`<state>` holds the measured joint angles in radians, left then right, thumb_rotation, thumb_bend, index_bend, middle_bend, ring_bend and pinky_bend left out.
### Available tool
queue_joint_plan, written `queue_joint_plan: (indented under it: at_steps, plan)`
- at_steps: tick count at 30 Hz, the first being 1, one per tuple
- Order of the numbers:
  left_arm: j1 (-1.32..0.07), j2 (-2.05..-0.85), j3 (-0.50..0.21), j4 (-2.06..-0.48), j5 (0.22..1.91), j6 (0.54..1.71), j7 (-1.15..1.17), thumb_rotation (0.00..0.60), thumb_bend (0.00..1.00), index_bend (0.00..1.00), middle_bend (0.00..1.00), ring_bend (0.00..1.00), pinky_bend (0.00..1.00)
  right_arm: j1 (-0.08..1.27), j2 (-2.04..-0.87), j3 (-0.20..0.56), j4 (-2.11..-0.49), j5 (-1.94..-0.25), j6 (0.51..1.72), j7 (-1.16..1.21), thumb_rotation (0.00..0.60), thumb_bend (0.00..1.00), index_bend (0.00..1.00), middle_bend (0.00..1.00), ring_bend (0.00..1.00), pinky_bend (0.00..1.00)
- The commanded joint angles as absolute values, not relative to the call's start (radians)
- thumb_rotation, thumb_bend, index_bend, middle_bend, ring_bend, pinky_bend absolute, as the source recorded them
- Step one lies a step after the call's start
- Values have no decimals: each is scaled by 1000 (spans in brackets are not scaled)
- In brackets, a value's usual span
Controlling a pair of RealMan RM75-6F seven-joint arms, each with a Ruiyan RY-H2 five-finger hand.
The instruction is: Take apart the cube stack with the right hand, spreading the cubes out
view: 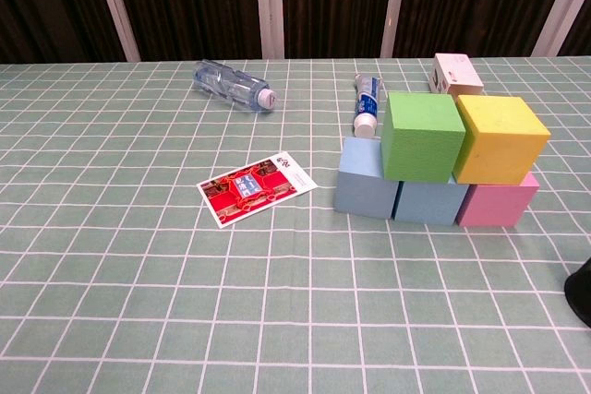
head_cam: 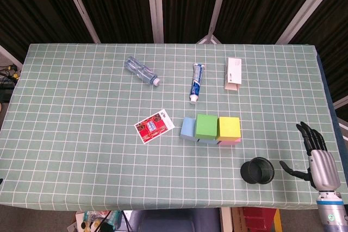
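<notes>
While empty, black cup upright

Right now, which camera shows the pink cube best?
The chest view: the pink cube shows its whole front face under the yellow cube. The head view shows only a pink sliver.

Your table wears a green checked cloth.
At centre, two blue cubes and a pink cube touch it; plastic bottle at 11 o'clock, toothpaste tube at 12, white box at 1, red card at 9, black cup at 4.
</notes>
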<state>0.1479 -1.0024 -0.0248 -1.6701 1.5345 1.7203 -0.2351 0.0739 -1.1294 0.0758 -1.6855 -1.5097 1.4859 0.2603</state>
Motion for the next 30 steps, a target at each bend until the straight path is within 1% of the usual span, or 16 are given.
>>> queue_joint_plan:
  at_steps: [1,8,15,18,21,23,25,27,30]
  plan:
    - [150,-1003,-23,-1670,1539,1725,-234,600,183,143,3,0,0,76,-1127,72,-1685,-1514,1480,265,600,211,8,20,41,0]
    - [153,-1008,-23,-1667,1547,1735,-229,600,183,143,3,0,0,80,-1125,70,-1683,-1519,1474,287,600,211,8,19,40,0]
    - [144,-1018,-34,-1666,1550,1737,-215,600,183,131,0,0,0,83,-1138,80,-1680,-1495,1467,280,600,211,7,2,3,0]
    - [146,-1026,-28,-1662,1563,1742,-196,600,183,121,0,0,0,81,-1139,82,-1683,-1494,1472,286,600,210,6,0,0,0]
    - [148,-1030,-26,-1659,1570,1750,-194,600,183,111,0,0,0,80,-1140,83,-1685,-1493,1475,289,600,195,6,0,0,0]
    - [149,-1033,-29,-1655,1570,1756,-192,600,183,107,0,0,0,84,-1141,85,-1687,-1496,1471,301,600,168,6,0,0,0]
    - [149,-1035,-33,-1652,1568,1761,-193,600,183,103,0,0,0,96,-1135,79,-1683,-1517,1454,347,600,156,6,0,0,0]
    - [148,-1038,-39,-1647,1569,1768,-196,600,184,100,0,0,0,113,-1119,70,-1688,-1540,1422,441,600,154,6,0,0,0]
    - [145,-1046,-45,-1637,1571,1774,-196,600,183,98,0,0,0,152,-1080,55,-1674,-1572,1356,573,600,154,4,0,0,0]
